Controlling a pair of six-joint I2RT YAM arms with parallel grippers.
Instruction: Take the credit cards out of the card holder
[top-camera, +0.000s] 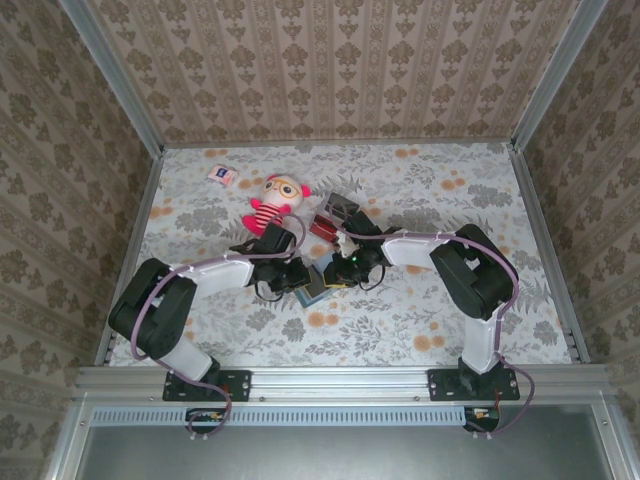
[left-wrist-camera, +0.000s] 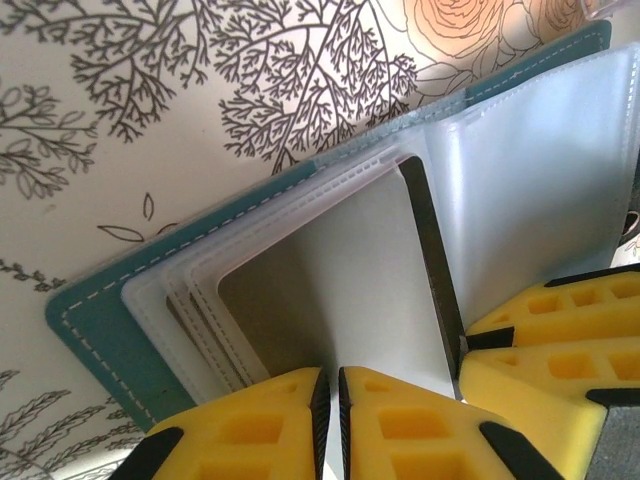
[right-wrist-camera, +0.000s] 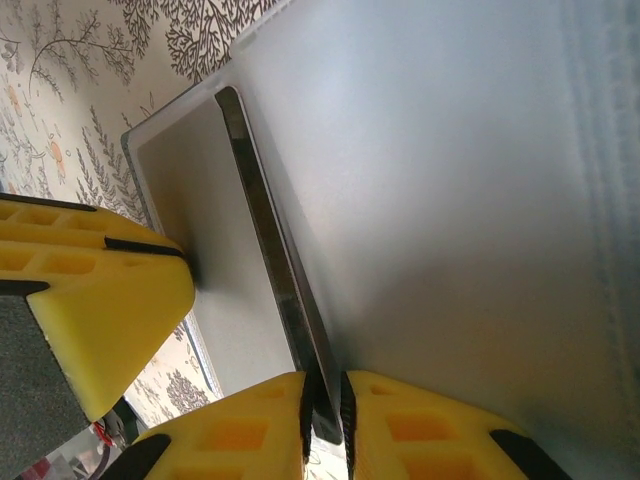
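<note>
Table (top-camera: 420, 330): white cloth, grey branches, orange roses
Walls (top-camera: 340, 70): tan damask wallpaper
Doll (top-camera: 273, 205): pink face, red-and-white stripes
Packet (top-camera: 222, 175): white, pink, blue
Pile (top-camera: 335, 215): red and black
Wallet (left-wrist-camera: 110, 330): teal, white stitching, frosted blue-grey sleeves
Card (right-wrist-camera: 270, 230): dark grey
Fingers (left-wrist-camera: 250, 430): yellow, black pads

We see the teal card holder (top-camera: 314, 287) lying open at the near middle of the table, its clear sleeves (left-wrist-camera: 520, 180) fanned upward. A dark card (left-wrist-camera: 433, 255) juts edge-on from one sleeve. Farther back lie a red card (top-camera: 323, 228) and a grey card (top-camera: 340, 208).
</note>
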